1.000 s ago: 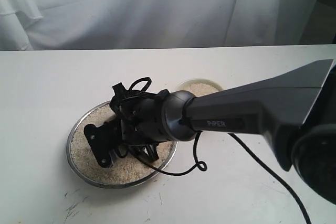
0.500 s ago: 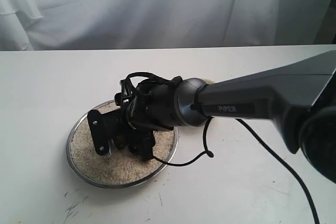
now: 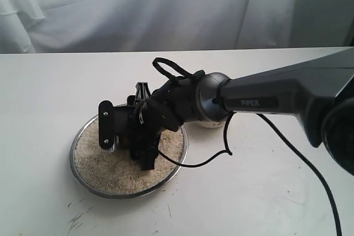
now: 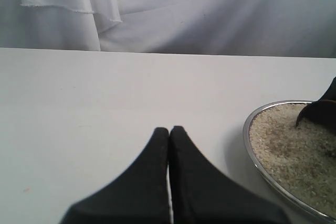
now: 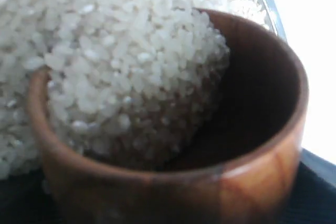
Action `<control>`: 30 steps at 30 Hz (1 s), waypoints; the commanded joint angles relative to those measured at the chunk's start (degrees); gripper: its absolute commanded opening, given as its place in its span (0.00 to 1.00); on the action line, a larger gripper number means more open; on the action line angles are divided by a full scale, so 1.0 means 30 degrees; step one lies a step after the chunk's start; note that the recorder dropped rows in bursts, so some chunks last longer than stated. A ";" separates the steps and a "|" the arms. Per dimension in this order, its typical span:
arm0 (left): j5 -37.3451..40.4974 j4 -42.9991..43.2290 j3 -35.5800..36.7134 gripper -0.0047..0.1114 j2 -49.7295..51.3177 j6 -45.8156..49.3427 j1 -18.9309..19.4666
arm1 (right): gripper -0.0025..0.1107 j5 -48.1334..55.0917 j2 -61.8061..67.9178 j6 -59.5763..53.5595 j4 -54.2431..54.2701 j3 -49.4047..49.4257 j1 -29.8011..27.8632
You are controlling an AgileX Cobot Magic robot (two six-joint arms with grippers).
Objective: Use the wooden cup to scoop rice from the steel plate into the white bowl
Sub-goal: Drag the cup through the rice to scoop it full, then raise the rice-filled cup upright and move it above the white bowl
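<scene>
Right wrist view: right gripper clasps the wooden cup wide-jawed, rice inside; tip its mouth up slowly before you lift; left gripper closed, empty.

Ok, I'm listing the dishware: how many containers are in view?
3. The steel plate sits front left on the table. The wooden cup is down in its rice, partly filled. The white bowl peeks out behind the right arm, mostly hidden.

The right claw has stayed low in the rice and twisted, and the arm's wrist behind it has swung up and rightward, now hiding most of the white bowl.
</scene>
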 commanded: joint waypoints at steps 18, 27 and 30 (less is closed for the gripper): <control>-0.0121 -0.0014 0.0086 0.04 -0.0096 -0.0061 -0.0030 | 0.02 0.3194 -0.2503 -0.4366 0.7313 0.0180 -0.1641; -0.0121 -0.0014 0.0086 0.04 -0.0096 -0.0061 -0.0030 | 0.02 0.4029 -0.3459 -0.5129 0.8724 0.0180 -0.2035; -0.0121 -0.0014 0.0086 0.04 -0.0096 -0.0061 -0.0030 | 0.02 0.4575 -0.3802 -0.5215 0.8722 0.0180 -0.2169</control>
